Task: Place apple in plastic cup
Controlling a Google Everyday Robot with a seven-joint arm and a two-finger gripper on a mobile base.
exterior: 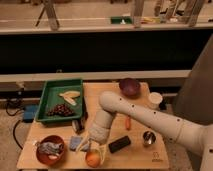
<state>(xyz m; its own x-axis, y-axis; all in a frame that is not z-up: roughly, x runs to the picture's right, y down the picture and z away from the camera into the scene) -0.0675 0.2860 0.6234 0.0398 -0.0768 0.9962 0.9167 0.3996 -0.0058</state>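
Observation:
The apple (pixel 92 159) is a small orange-yellow fruit near the front edge of the wooden table (pixel 140 157). My gripper (pixel 93 149) points down at a slant over it, a little above its top. A small light-blue thing, seemingly a flat block (pixel 75 143), lies just left of the gripper and apart from the apple. My white arm (pixel 145 116) reaches in from the right across the table.
A red bowl (pixel 50 149) with crumpled wrapping is at front left. A green tray (pixel 56 97) holds a banana and grapes. A black block (pixel 120 144), a metal cup (pixel 148 137), an orange stick (pixel 128 123), a white cup (pixel 155 100) and a dark red bowl (pixel 129 87) stand to the right.

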